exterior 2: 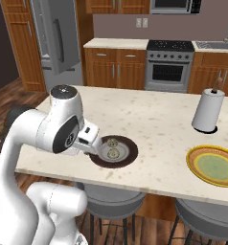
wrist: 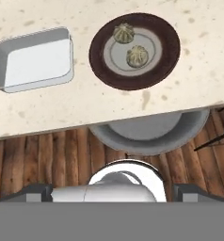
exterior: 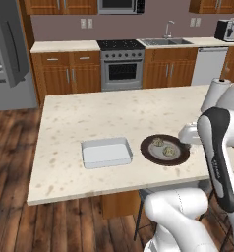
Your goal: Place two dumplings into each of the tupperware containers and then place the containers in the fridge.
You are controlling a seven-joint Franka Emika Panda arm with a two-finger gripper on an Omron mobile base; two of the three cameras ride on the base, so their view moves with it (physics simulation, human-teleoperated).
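Now we see tool [wrist: 112, 190] wide open, empty, above counter [exterior: 89, 118] edge. Two dumplings [wrist: 124, 33] on brown plate [wrist: 168, 47]; container [wrist: 34, 61] beside plate, empty; fridge [exterior: 8, 54] far left.

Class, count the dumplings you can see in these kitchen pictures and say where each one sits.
2. Both dumplings sit on the brown plate on the island counter: one nearer the tupperware container, the other beside it. Others may be out of view.

2 beige-tan dumplings [wrist: 124, 33] on a dark brown plate [wrist: 170, 56]; whitish container [wrist: 34, 61]; speckled cream counter [exterior: 114, 118].
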